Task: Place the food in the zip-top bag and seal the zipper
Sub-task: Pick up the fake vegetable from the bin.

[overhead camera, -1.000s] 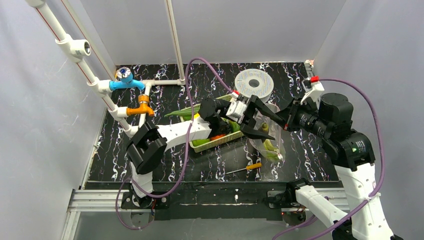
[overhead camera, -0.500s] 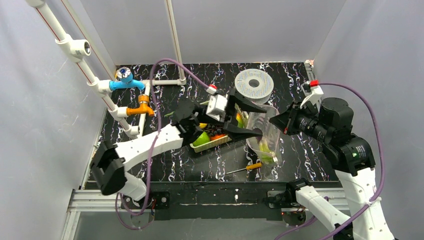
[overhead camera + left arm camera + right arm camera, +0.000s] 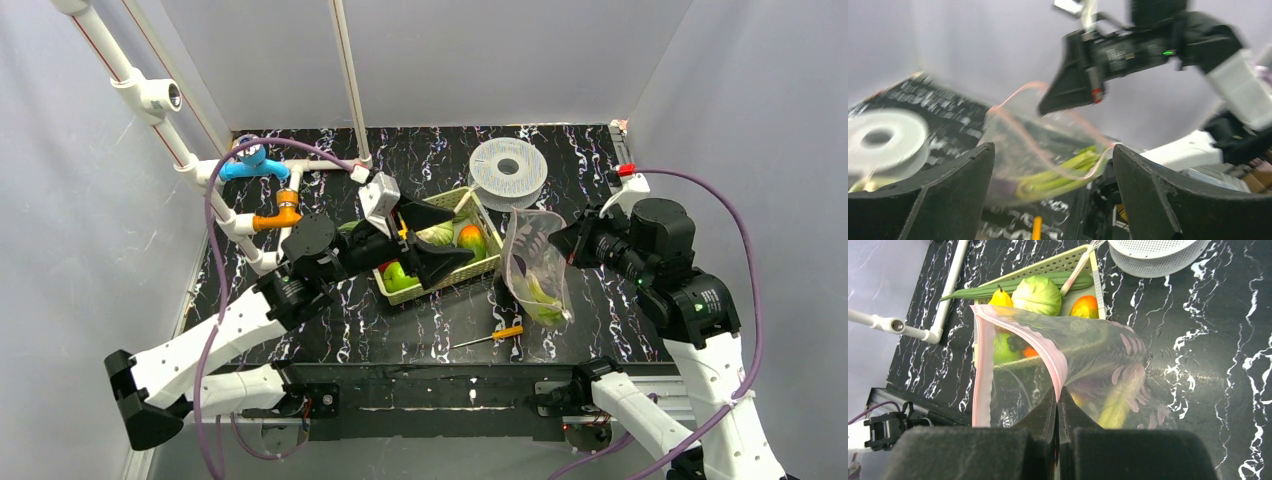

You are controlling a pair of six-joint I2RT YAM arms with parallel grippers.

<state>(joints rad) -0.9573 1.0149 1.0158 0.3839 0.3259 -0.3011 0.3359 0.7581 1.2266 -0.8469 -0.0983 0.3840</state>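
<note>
Desk: a black surface with white marbling that carries everything below.
Basket: pale green and slatted, at mid-desk, just left of the bag.
Zip-top bag: clear and crinkly, standing up from the desk just right of the basket. Its mouth is lifted and gaping, and its bottom rests on the desk.
Spool: grey and round, lying flat behind the basket and the bag.
Left claw: jaws spread wide and nothing between them. It hangs over the basket, and its own camera looks across at the bag and the other arm.
Right claw: jaws pressed together, clamped on the bag's mouth edge and holding that side up.
Food in the basket: a cabbage in the middle, a yellow pepper to its left, and an orange-red mango to its right. A long leek lies across the back, and a green apple shows through the bag's plastic.
Food in the bag: a long yellow-green piece lies low inside. I cannot tell which vegetable it is.
Zipper: a pinkish-red strip; its two halves stand apart and join at the bag's corners.
Screwdriver: orange-handled, flat on the desk, just in front of the bag.
</note>
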